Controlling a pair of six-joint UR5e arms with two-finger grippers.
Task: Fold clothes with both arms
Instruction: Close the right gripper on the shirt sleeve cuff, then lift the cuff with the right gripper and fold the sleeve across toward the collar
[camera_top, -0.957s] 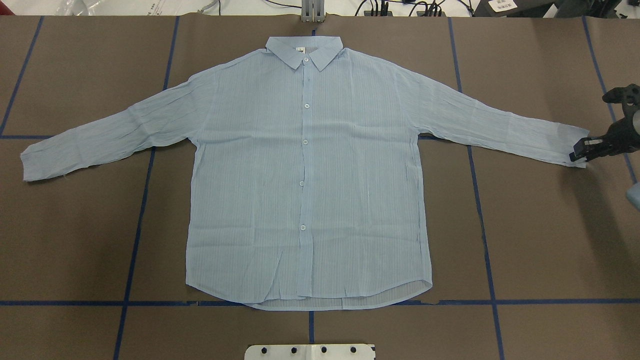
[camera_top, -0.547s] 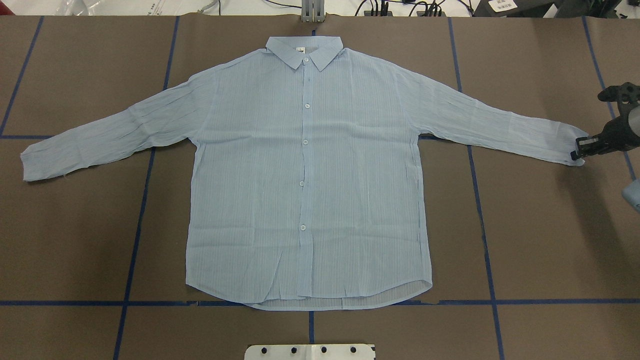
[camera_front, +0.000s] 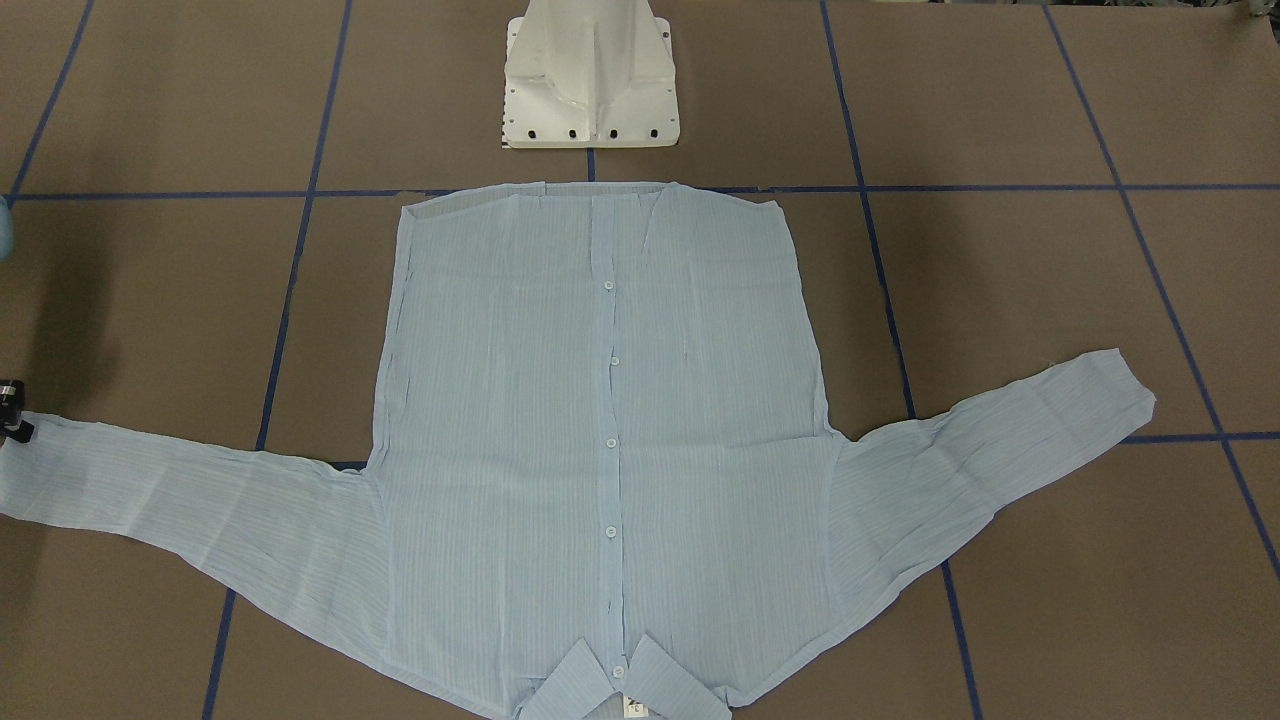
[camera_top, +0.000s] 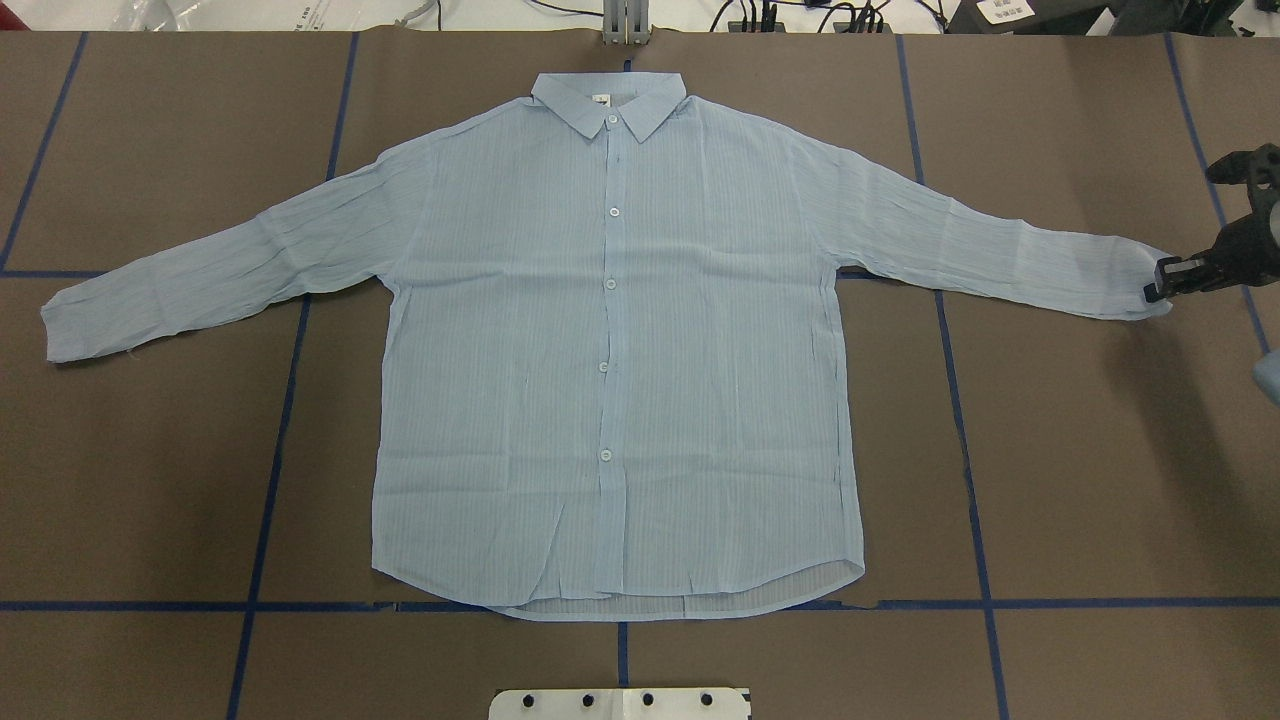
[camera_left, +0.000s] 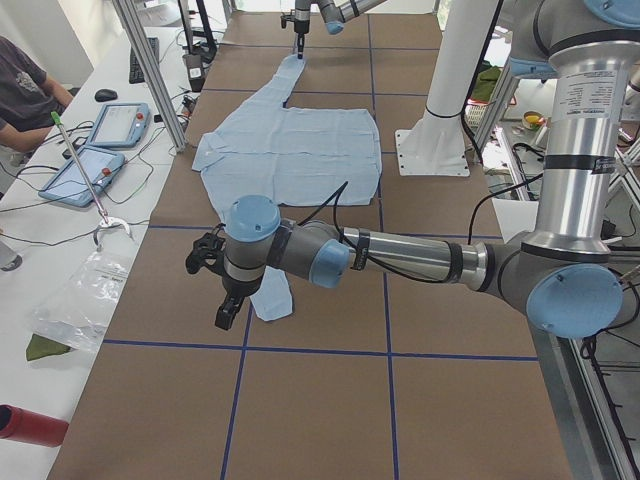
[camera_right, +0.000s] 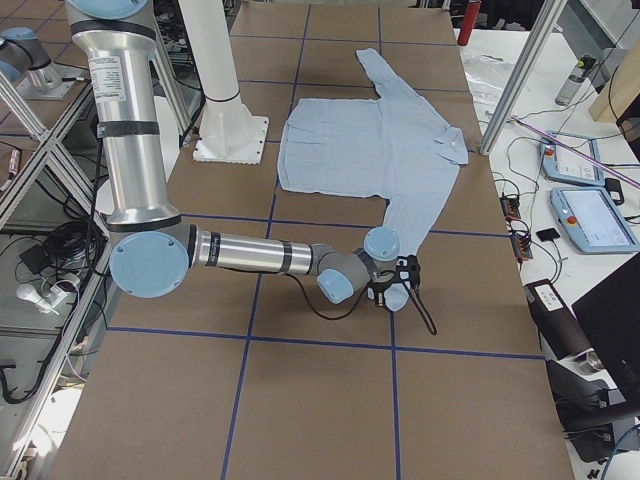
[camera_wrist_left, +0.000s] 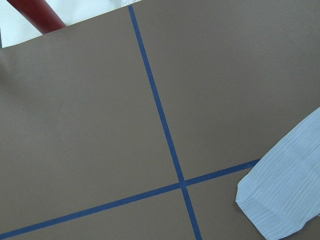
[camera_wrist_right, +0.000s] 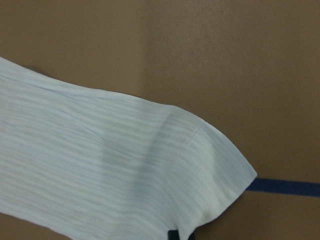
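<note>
Here, a pale-blue striped button-up shirt (camera_top: 610, 340) lies flat and face up on the brown surface (camera_top: 1080, 480), collar away from the robot and both sleeves spread wide.

The right tool (camera_top: 1160, 283) sits at the end of the right sleeve. It appears closed on the right cuff (camera_wrist_right: 200, 165), whose corner rides slightly above the surface with a shadow under it.

The step in hand looks like keeping this sleeve stretched out to the side. To do it well, the pinch should stay firm on the thin cloth. The lift should be low, and the pull should run away from the button line so the sleeve lands smooth.

The right arm stretches low and long across the surface, its wrist bent down to the cuff.

The left arm reaches out level, and the left tool (camera_left: 228, 308) points down near the left cuff (camera_wrist_left: 280, 200), apart from it. Whether that tool is open or closed cannot be told.
</note>
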